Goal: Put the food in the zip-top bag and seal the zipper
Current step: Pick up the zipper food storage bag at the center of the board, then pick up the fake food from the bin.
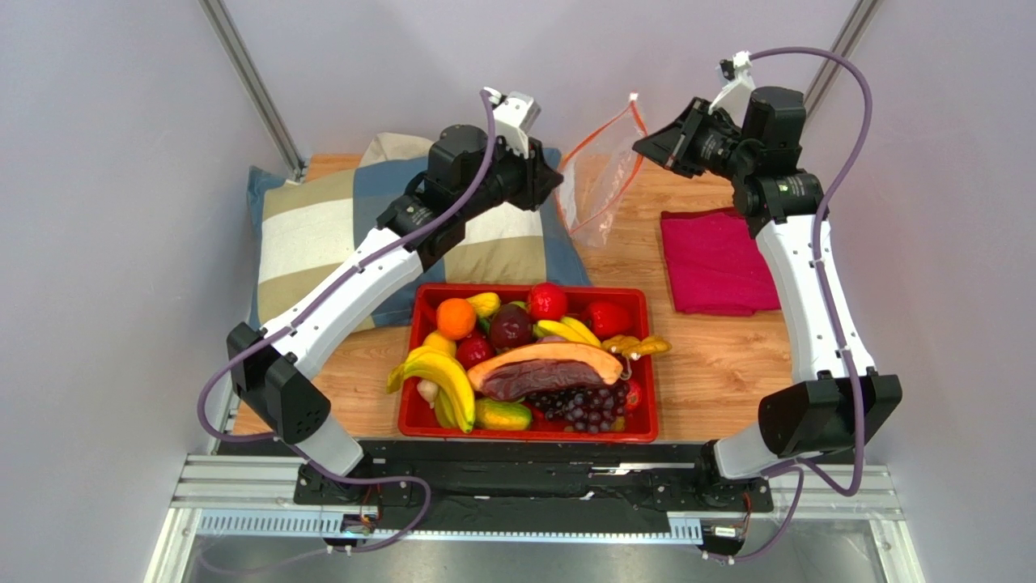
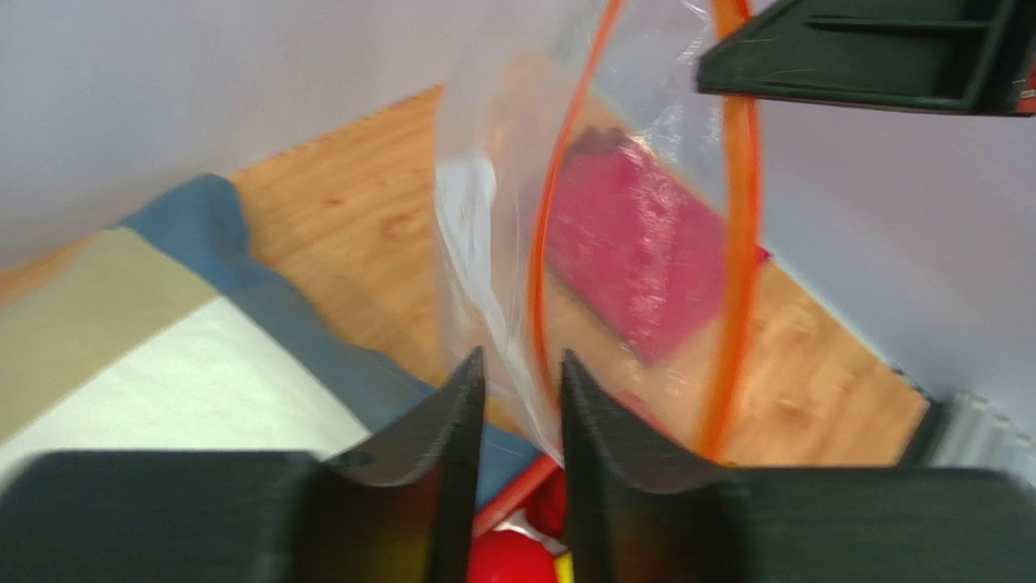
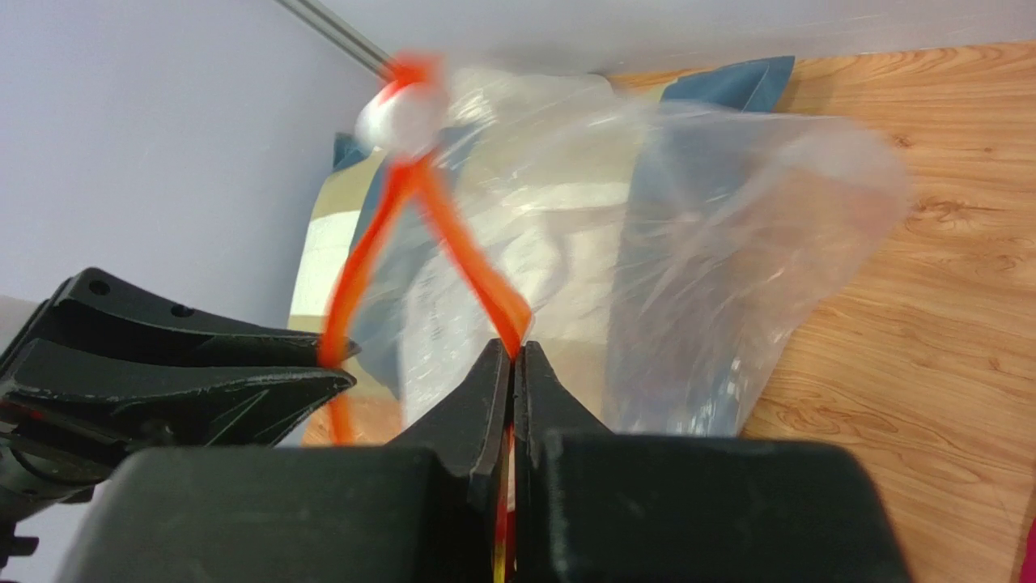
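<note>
At far left we see a checked pillow (image 1: 328,231) lying on the wooden table (image 1: 718,364). Over it reaches the left gripper (image 2: 521,364). Its fingers stand slightly apart with a narrow gap between them. The lower edge of the zip-top bag (image 1: 602,182) runs down into that gap, and we cannot tell whether the film touches either finger.

The bag hangs in the air between the two arms, above the back of the table and beyond the red tray (image 1: 420,364). In the top view its long axis runs from upper right, near the right arm, down to lower left, near the left arm. The zipper (image 2: 743,243) lines that upper-left edge.

The left wrist view shows what the top view does not: the two orange strips bow apart, so the mouth gapes toward that camera. The right wrist view shows the strips meeting at a blurred white blob (image 3: 401,115) at the top. It also shows the crinkled body of the bag spreading off to the right.

The food sits in the tray, with the long orange-rimmed slice (image 1: 547,368) lying across it and the purple ball (image 1: 511,326) behind.

Further right, the right gripper (image 3: 513,352) has its fingers pressed together on one orange strip. Below it a folded magenta cloth (image 1: 718,261) lies flat.
</note>
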### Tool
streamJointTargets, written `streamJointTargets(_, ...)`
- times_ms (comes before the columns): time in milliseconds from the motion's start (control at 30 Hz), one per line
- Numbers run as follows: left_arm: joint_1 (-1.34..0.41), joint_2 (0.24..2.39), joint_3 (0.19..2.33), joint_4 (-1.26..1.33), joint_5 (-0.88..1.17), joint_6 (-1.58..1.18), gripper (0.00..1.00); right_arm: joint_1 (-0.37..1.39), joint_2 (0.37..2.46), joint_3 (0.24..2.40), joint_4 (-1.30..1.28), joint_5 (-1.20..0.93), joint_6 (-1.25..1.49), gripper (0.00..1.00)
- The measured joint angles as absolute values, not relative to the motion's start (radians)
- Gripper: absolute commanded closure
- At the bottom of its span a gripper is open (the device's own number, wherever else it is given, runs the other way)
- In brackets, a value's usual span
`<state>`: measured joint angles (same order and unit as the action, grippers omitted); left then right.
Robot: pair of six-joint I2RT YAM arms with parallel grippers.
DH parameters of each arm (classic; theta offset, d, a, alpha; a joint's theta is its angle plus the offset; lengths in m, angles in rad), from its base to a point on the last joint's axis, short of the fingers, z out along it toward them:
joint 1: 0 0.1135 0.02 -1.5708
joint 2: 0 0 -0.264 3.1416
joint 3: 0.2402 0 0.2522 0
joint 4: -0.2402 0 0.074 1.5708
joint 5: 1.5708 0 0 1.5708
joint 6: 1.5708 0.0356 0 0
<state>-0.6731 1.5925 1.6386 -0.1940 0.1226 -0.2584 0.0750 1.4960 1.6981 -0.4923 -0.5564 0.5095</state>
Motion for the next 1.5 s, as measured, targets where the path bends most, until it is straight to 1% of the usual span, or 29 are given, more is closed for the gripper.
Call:
streamJointTargets(33, -0.673, 1.599, 1.643, -0.197, 0.153, -0.265, 0.39, 0.078, 1.496, 1.696, -0.494, -0.558, 0.496, 1.0)
streamJointTargets(67, -0.673, 1.603, 1.644, -0.198, 0.176, -0.263, 0.32, 0.081, 1.494, 1.69, -0.496, -0.558, 0.482, 1.0)
streamJointTargets(133, -0.674, 1.608, 1.644, -0.206, 0.237, -0.257, 0.14, 0.081, 1.49, 1.674, -0.501, -0.558, 0.461, 1.0)
streamJointTargets(233, -0.673, 1.593, 1.617, -0.198, 0.336, -0.237, 0.09, 0.081, 1.481, 1.635, -0.508, -0.554, 0.432, 1.0)
streamJointTargets(400, -0.679, 1.522, 1.559, -0.229, 0.517, -0.128, 0.1, 0.081, 1.461, 1.563, -0.522, -0.524, 0.397, 1.0)
streamJointTargets(533, -0.728, 1.469, 1.558, -0.319, 0.634, 0.044, 0.1, 0.081, 1.435, 1.504, -0.517, -0.488, 0.392, 1.0)
streamJointTargets(567, -0.75, 1.46, 1.557, -0.342, 0.652, 0.087, 0.09, 0.081, 1.426, 1.488, -0.517, -0.48, 0.393, 1.0)
streamJointTargets(633, -0.806, 1.45, 1.557, -0.395, 0.663, 0.178, 0.01, 0.081, 1.412, 1.46, -0.519, -0.466, 0.394, 1.0)
streamJointTargets(700, -0.874, 1.458, 1.568, -0.466, 0.658, 0.276, 0.01, 0.081, 1.406, 1.446, -0.517, -0.454, 0.395, 1.0)
streamJointTargets(867, -1.016, 1.579, 1.692, -0.67, 0.587, 0.492, 0.01, 0.081, 1.406, 1.436, -0.517, -0.438, 0.395, 1.0)
streamJointTargets(967, -1.065, 1.684, 1.789, -0.791, 0.546, 0.598, 0.08, 0.081, 1.406, 1.436, -0.515, -0.435, 0.395, 1.0)
streamJointTargets(1000, -1.071, 1.716, 1.817, -0.833, 0.54, 0.626, 0.12, 0.081, 1.406, 1.436, -0.516, -0.435, 0.395, 1.0)
streamJointTargets(1100, -1.073, 1.807, 1.903, -0.946, 0.529, 0.694, 0.15, 0.081, 1.406, 1.436, -0.516, -0.435, 0.395, 1.0)
streamJointTargets(1267, -1.071, 1.933, 2.038, -1.104, 0.535, 0.781, 0.16, 0.081, 1.41, 1.436, -0.516, -0.435, 0.395, 1.0)
streamJointTargets(1500, -1.071, 2.033, 2.115, -1.22, 0.545, 0.857, 0.16, 0.081, 1.434, 1.436, -0.519, -0.435, 0.395, 1.0)
